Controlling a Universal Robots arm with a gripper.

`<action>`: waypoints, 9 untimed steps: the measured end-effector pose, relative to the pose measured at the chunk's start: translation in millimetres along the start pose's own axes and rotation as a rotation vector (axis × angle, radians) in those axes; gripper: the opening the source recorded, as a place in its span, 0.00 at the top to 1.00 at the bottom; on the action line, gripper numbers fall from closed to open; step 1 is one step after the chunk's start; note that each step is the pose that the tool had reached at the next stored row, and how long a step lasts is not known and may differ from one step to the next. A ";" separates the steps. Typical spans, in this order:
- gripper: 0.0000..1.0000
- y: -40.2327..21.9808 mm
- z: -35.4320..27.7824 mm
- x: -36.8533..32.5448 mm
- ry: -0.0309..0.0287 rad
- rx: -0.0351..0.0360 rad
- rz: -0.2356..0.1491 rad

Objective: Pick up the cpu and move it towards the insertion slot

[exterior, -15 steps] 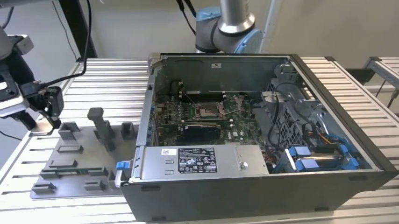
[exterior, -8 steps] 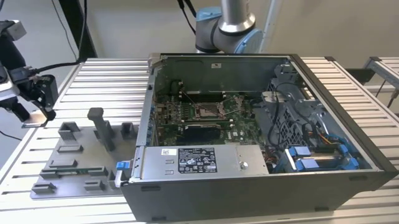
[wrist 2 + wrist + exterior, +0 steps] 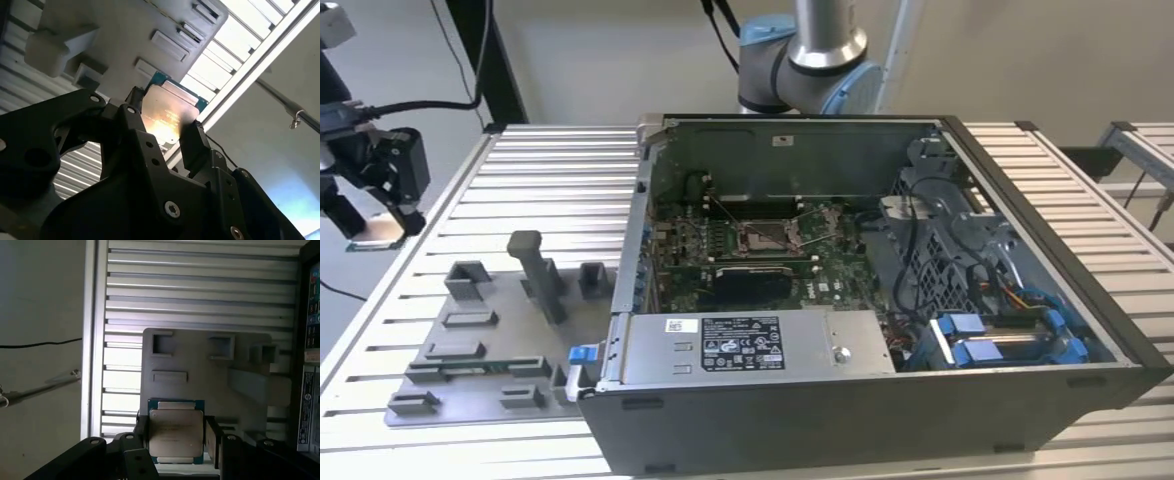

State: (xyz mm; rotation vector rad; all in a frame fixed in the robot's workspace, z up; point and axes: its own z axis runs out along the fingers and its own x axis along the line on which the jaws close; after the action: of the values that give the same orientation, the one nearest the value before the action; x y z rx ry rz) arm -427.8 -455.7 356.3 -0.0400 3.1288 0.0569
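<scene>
No print is readable. The power supply [image 3: 847, 340], at 6 o'clock from the slot [image 3: 767, 237], carries a black label [image 3: 740, 345]; its letters are too small.

The computer case [image 3: 854, 410] is open on top, so the insertion slot [image 3: 767, 237] on its floor is free from above. The case wall [image 3: 638, 230] on the exterior view's left stands between that slot and the gripper [image 3: 382, 226] clamping the cpu [image 3: 176, 432]. The upright post [image 3: 534, 272] of the grey tray [image 3: 467, 385] rises between them too. Cables [image 3: 914, 260] lie well clear of the slot on the exterior view's right.

Slatted metal table [image 3: 554, 170], plain beige wall [image 3: 614, 50]
</scene>
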 end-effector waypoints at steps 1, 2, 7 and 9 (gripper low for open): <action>1.00 0.1 -3.6 0.0 0.0001 0.0001 0.000; 1.00 0.3 -6.9 -0.1 0.0000 0.0000 0.000; 1.00 0.9 -23.9 -0.3 0.0000 0.0000 0.000; 1.00 1.1 -29.5 -0.4 0.0001 0.0001 0.000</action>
State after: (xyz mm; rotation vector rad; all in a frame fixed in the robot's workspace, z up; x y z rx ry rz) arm -427.8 -455.7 385.9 -0.0401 3.1289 0.0568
